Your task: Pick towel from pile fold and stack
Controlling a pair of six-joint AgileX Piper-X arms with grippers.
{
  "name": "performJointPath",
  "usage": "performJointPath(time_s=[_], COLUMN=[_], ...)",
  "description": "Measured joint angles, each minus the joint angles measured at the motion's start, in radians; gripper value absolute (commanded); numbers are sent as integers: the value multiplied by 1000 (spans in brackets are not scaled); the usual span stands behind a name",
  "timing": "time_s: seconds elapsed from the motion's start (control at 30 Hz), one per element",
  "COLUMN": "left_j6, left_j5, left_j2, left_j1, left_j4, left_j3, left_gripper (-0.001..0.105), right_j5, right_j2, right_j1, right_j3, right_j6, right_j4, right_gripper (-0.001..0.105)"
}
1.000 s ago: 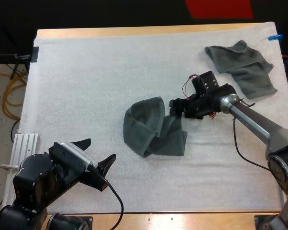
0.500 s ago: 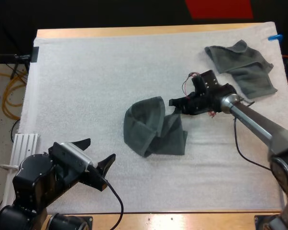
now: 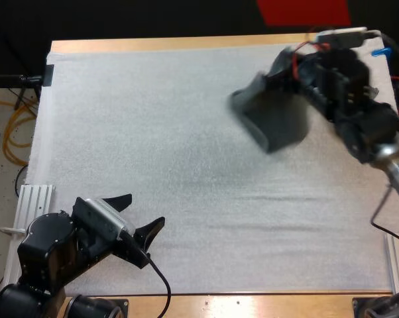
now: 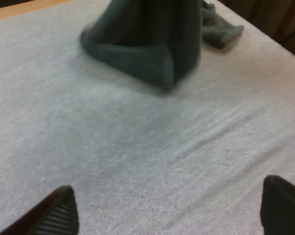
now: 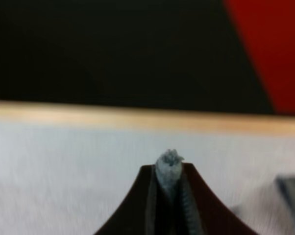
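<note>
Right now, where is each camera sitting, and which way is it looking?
High view: behind both arms, looking down over the mat; shows left end effector and right arm.
Left wrist view: on left arm, low, facing the hanging towel; its open fingers show.
Right wrist view: on right arm, facing the table's far edge; right end effector pinches towel.
Shared: high and left wrist both see the towel.

The towel (image 3: 277, 124) is matt cloth; the mat (image 3: 153, 165) looks finely rough.
</note>
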Motion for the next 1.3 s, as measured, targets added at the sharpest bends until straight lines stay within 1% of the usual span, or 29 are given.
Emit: performJointPath(time_s=[0.13, 0.2, 0.3, 0.37, 0.5, 0.57, 0.67, 0.77, 0.9, 0.93, 0.97, 1.0, 1.03, 1.07, 1.1, 1.13, 1.17, 1.23, 1.3], left_j6=[0, 0, 0, 0, 0, 0, 0, 0, 0, 0, 0, 0, 0, 0, 0, 0, 0, 0, 0], left_j5=[2, 2, 5, 8, 14, 17, 17, 17, 17, 17, 17, 17, 17, 17, 17, 17, 17, 17, 17], left_j2=[0, 0, 0, 0, 0, 0, 0, 0, 0, 0, 0, 0, 0, 0, 0, 0, 0, 0, 0], left_j1=[0, 0, 0, 0, 0, 0, 0, 0, 0, 0, 0, 0, 0, 0, 0, 0, 0, 0, 0], left_j4=[-1, -1, -1, -1, -1, -1, -1, -1, -1, -1, -1, -1, -1, -1, -1, -1, -1, -1, -1], left_j3=[0, 0, 0, 0, 0, 0, 0, 0, 0, 0, 0, 0, 0, 0, 0, 0, 0, 0, 0], left_gripper=[73, 73, 73, 73, 73, 73, 73, 73, 73, 73, 73, 73, 73, 73, 73, 73, 73, 73, 73], right_j5=[8, 12, -1, -5, -11, -11, -11, -13, -17, -17, -17, -17, -18, -23, -44, -73, -107, -197, -285], right_j2=[-57, -61, -58, -44, 17, 62, 121, 154, 174, 175, 175, 175, 175, 175, 175, 175, 175, 175, 175], right_j1=[9, 30, 97, 172, 347, 432, 550, 622, 651, 650, 647, 645, 643, 641, 638, 636, 635, 633, 633], right_j3=[1, 11, 74, 132, 248, 271, 272, 272, 272, 272, 272, 272, 272, 272, 272, 272, 272, 272, 263], right_j6=[2, 22, 61, 103, 157, 168, 173, 173, 176, 176, 177, 177, 177, 178, 179, 179, 179, 179, 179], right_j4=[49, 96, 149, 156, 104, 70, -4, -93, -150, -152, -153, -153, -153, -153, -151, -148, -145, -143, -107], right_gripper=[0, 0, 0, 0, 0, 0, 0, 0, 0, 2, 7, 9, 17, 27, 33, 43, 51, 59, 61])
